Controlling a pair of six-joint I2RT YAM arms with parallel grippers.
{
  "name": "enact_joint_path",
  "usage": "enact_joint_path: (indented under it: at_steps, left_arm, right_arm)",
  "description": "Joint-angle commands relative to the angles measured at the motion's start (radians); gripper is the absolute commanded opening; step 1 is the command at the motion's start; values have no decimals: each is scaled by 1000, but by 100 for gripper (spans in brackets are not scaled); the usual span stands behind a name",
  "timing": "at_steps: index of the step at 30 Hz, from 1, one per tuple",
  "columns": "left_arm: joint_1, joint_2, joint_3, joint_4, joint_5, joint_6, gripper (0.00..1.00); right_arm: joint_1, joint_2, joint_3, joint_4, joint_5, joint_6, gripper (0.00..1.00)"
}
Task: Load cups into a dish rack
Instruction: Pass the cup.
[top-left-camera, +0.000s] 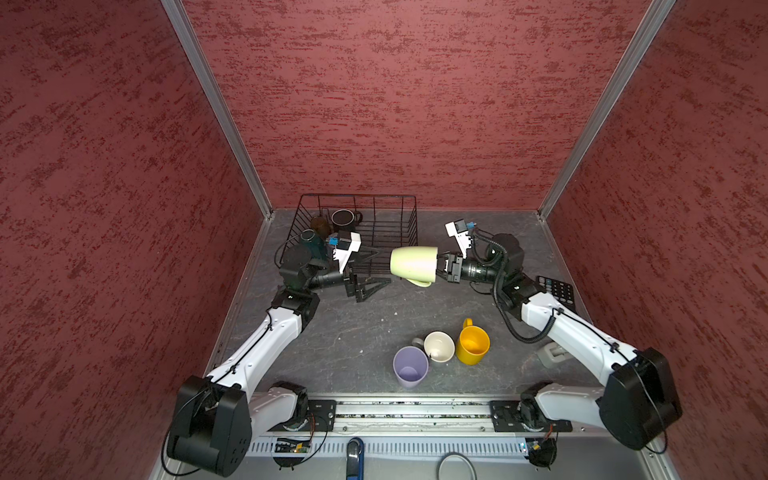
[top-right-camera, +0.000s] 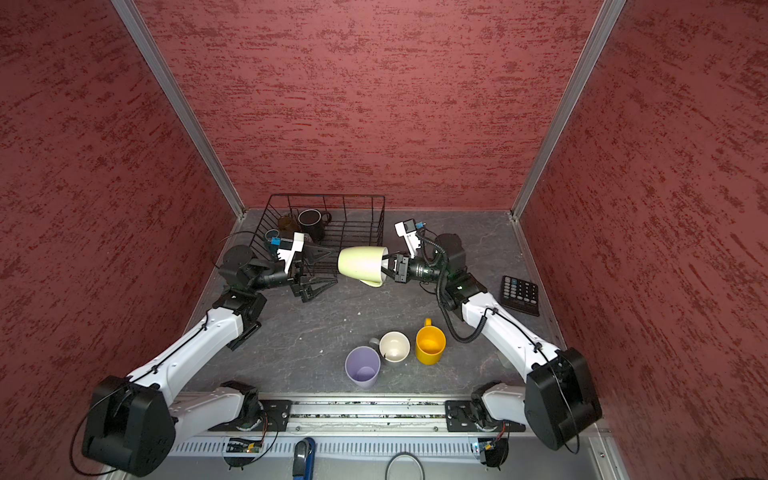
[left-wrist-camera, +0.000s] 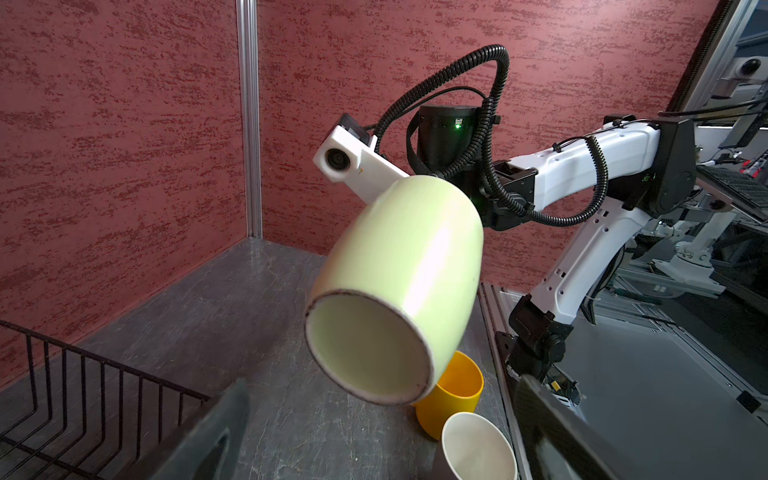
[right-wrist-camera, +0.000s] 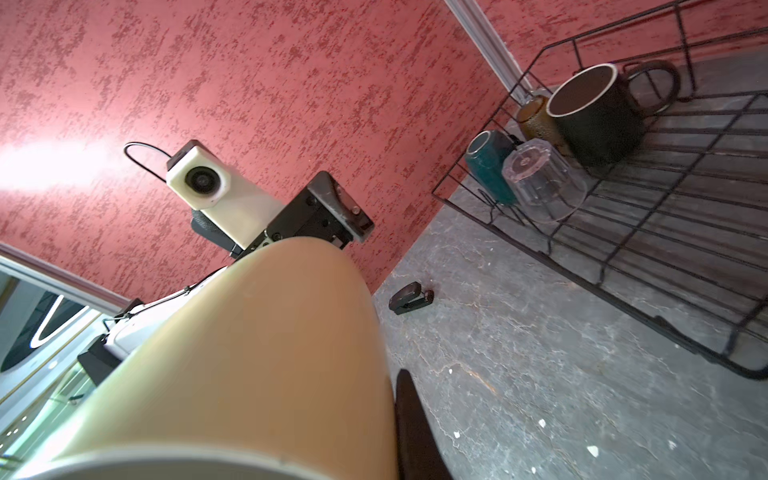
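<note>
The dish rack (top-left-camera: 390, 224) sits in the back left corner, with the black mug (top-left-camera: 343, 219) at its back left and its right half bare wire. By its near edge the left hand (top-left-camera: 383, 267) reaches level, fingers spread, empty. Just beside it the pale green mug (top-left-camera: 413, 264) hangs sideways above the surface (top-left-camera: 353, 328), base toward that hand, rim pinched by the right hand (top-left-camera: 439, 266), forearm level. Open room lies in front.
</note>
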Motion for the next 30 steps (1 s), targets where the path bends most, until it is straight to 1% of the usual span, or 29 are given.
enact_joint_path:
  at_steps: [1, 5, 11, 18, 24, 30]
  left_arm:
    - [-13, 8, -6, 37, 38, -15, 100]
    - [-16, 16, -9, 75, 56, -46, 100]
    - [-21, 39, -9, 142, 94, -108, 100]
    - [-44, 53, -2, 133, 139, -108, 100]
    - [-65, 68, 11, 101, 161, -99, 98]
    - [-71, 71, 15, 100, 161, -99, 95]
  right_arm:
    - [23, 6, 37, 137, -54, 25, 0]
    - [51, 29, 46, 161, -79, 35, 0]
    - [82, 58, 52, 182, -82, 33, 0]
    - [100, 100, 49, 280, -95, 91, 0]
    - [104, 129, 52, 369, -109, 145, 0]
    - [111, 148, 52, 393, -112, 164, 0]
